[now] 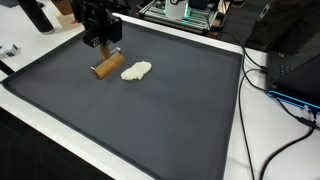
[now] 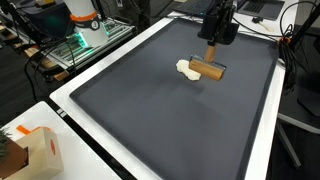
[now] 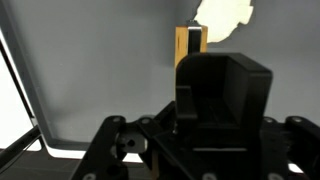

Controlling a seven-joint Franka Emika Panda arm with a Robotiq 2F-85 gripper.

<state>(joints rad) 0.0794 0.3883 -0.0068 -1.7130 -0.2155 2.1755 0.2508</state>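
- Working over the dark mat (image 1: 150, 120), I have the most open room toward the near and right side; in an exterior view the action sits in its far left part.
- The white rim (image 1: 238, 130) frames the mat. The far edge lies close behind me, with equipment just beyond it, and cables (image 1: 262, 85) hang off to the right, so any travel is safest toward the near middle.
- My gripper (image 1: 104, 52) is narrow, its jaws closed on the upright handle above the wooden cylinder (image 1: 108, 66).
- The cylinder sits level below the handle. Gripped by the handle it could pivot, so I judge slow, level moves best.
- The white lump (image 1: 137, 70) lies just right of the cylinder; I cannot tell whether they touch. In the wrist view it sits past the cylinder's tip (image 3: 189, 45).
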